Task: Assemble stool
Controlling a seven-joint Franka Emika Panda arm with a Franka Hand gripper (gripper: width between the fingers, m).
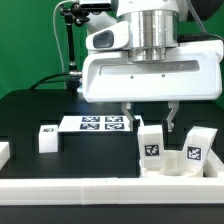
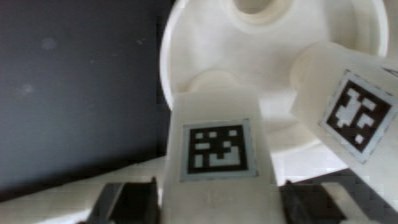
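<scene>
Nearest: border rail (image 1: pixel 100 190) along the near edge. Just behind it, on the exterior view's right, sits the seat (image 1: pixel 178 163). Two legs stand at it: the middle leg (image 1: pixel 150 146) upright at its left rim and the right leg (image 1: pixel 197 147) tilted on its right side. I can't tell if either is fully socketed.

The gripper (image 1: pixel 150 124) is over the middle leg, jaws closed, one finger on each side, clamped.

The third leg (image 1: pixel 47 138) lies loose, well to the left. The marker board (image 1: pixel 95 123) is farther back.

Risks: moving the gripper could shove the middle leg sideways and tilt it. A finger could also catch the seat rim or clip the right leg.
</scene>
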